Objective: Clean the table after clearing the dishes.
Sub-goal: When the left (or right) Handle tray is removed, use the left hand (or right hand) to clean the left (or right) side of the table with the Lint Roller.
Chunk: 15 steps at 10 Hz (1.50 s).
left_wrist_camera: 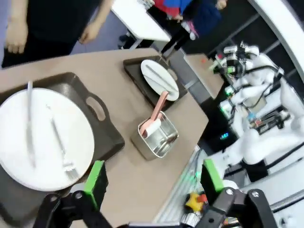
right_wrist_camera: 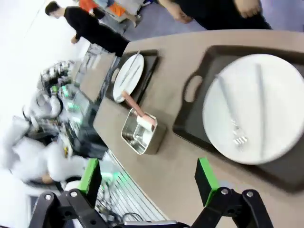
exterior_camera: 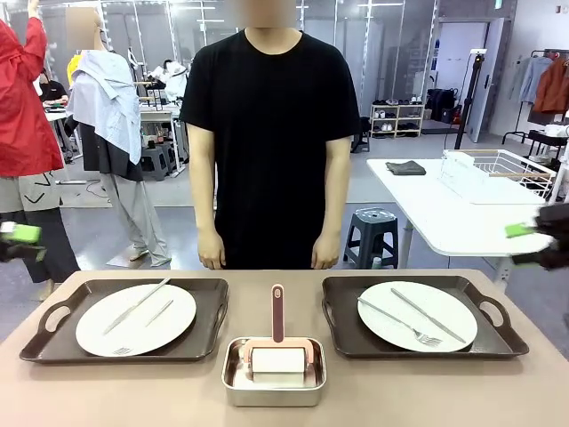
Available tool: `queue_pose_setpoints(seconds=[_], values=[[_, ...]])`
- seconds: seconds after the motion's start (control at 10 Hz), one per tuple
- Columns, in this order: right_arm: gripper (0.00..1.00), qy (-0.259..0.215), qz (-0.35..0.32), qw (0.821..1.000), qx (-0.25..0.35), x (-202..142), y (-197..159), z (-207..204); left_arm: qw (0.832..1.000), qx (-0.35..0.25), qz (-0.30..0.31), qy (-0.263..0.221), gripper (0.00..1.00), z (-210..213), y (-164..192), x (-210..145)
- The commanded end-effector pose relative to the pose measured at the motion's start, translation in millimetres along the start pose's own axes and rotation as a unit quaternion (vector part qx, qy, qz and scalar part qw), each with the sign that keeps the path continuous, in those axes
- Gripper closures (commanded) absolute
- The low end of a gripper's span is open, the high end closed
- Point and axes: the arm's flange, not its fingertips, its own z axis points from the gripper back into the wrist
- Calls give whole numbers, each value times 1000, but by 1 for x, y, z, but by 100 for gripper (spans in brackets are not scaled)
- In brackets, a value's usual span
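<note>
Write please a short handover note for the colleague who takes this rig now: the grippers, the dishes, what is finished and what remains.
Left gripper: open, empty, raised near the left end of the table.
Right gripper: open, empty, raised near the right end.
Dishes: left tray carries the left plate, right tray carries the right plate; each plate has a fork and knife on it.
Between the trays, a steel pan holds the pink-handled roller.
The person's hands hang at the far edge, touching nothing.
Done: nothing cleared yet.
Left: remove both trays, then probably roll the table clean.
</note>
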Motion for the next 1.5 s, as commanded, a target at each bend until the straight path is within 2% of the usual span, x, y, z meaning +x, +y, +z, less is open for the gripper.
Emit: queue_pose_setpoints(seconds=[0.0, 0.3, 0.5, 0.7, 0.8, 1.4], values=[[0, -42, -19, 999, -17, -30, -14, 42, 996, 11, 56, -62, 0, 53, 17, -33], [0, -148, -82, 984, -47, -84, -51, 126, 984, 73, 124, -108, 0, 125, 21, -83], [0, -160, -107, 979, -64, -97, -64, 140, 977, 91, 144, -125, 0, 138, 23, -95], [0, -150, -102, 980, -81, -92, -64, 135, 976, 105, 148, -122, 0, 135, 25, -91], [0, -165, -117, 977, -66, -100, -67, 151, 978, 95, 138, -127, 0, 147, 28, -100], [0, -165, -117, 977, -66, -100, -67, 151, 978, 95, 138, -127, 0, 147, 28, -100]])
